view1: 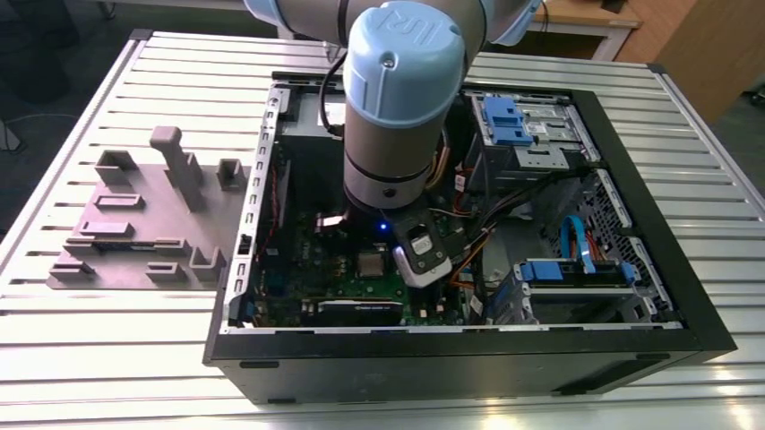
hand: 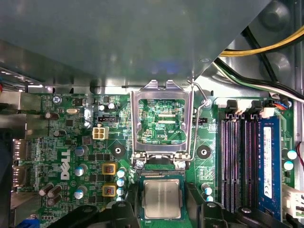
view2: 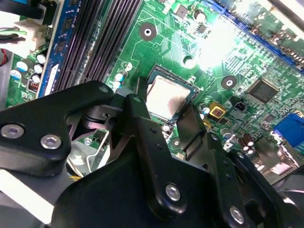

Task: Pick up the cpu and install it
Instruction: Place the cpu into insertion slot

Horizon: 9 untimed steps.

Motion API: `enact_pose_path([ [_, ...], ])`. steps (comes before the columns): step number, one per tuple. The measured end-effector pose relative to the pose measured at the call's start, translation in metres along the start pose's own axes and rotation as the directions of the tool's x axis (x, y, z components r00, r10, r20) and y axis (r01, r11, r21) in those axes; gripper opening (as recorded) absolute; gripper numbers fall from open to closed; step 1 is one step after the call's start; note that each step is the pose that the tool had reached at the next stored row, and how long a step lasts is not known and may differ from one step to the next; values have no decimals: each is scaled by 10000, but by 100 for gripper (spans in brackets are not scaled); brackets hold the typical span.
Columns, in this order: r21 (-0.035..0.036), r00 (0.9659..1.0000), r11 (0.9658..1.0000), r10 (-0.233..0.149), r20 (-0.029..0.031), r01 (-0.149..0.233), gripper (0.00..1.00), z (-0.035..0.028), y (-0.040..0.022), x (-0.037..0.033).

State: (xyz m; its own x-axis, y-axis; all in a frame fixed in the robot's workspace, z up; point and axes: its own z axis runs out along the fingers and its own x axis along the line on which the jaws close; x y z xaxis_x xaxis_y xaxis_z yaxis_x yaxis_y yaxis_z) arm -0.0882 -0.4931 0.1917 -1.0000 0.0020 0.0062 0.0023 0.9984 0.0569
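Observation:
The cpu (hand: 161,199), a small silver square, lies flat in its socket on the green motherboard (hand: 71,142); it also shows in the second wrist view as the cpu (view2: 167,97) and in the exterior view as the cpu (view1: 373,262). My gripper (hand: 164,211) is open just above it, one black finger on either side of the chip and a gap to each. In the second wrist view the gripper (view2: 164,114) hangs over the chip's near edge. The silver hinged frame (hand: 161,118) stands flipped open beside the socket, its wire lever (hand: 202,102) raised.
I am working inside an open black PC case (view1: 478,358) on a slatted table. A big grey metal box (hand: 118,42) overhangs the board. Memory slots (hand: 237,156), cables (hand: 266,47) and blue drive bays (view1: 508,116) crowd the socket. A grey fixture plate (view1: 143,224) lies at the exterior view's left.

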Motion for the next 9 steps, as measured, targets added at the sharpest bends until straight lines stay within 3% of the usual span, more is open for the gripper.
enact_pose_path([
  [4, 6, 10000, 10000, 0, 0, 0, 50, 2, -1, 0],
  [6, 6, 10000, 10000, 0, -3, 0, 41, 3, -1, 0],
  [9, 2, 10000, 10000, 1, -1, -1, 41, 4, 0, 0],
])
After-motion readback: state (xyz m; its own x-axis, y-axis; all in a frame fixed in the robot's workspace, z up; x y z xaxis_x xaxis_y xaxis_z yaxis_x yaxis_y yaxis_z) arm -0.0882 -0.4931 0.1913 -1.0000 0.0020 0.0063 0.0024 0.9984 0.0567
